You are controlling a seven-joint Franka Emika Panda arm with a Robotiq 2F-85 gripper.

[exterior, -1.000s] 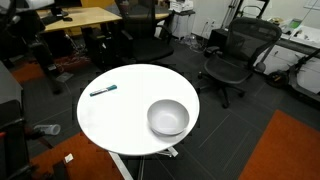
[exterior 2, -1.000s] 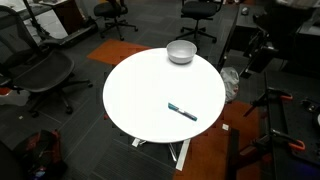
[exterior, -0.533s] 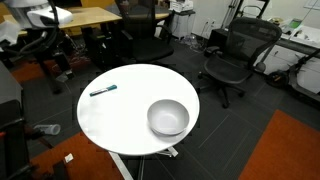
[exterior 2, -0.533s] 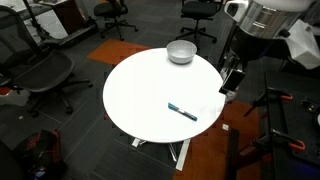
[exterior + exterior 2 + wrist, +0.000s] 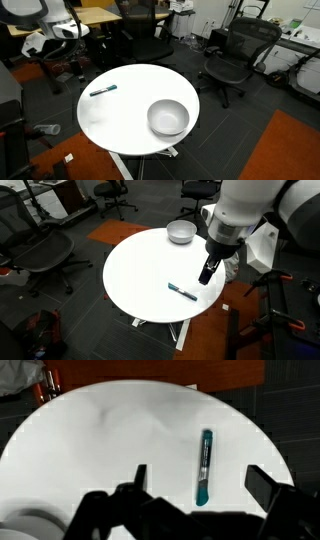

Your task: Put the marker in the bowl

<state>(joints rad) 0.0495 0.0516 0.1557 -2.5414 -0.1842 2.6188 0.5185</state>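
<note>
The marker (image 5: 182,290), dark blue with a teal end, lies flat on the round white table (image 5: 140,275). It also shows in an exterior view (image 5: 103,90) and in the wrist view (image 5: 204,465). The white bowl (image 5: 181,231) stands empty near the table's edge, well away from the marker, and shows in both exterior views (image 5: 168,117). My gripper (image 5: 206,275) hangs open above the table, well above the marker. In the wrist view its two fingers (image 5: 201,476) stand wide apart on either side of the marker, not touching it.
Black office chairs (image 5: 232,55) and wooden desks (image 5: 85,17) stand around the table. A chair (image 5: 45,255) is beside the table on dark floor with an orange carpet patch (image 5: 215,330). My large white arm (image 5: 250,210) reaches over the table's edge.
My arm has swung into view and come down over the table, bringing the open gripper closer to the marker. Marker and bowl have not moved.
</note>
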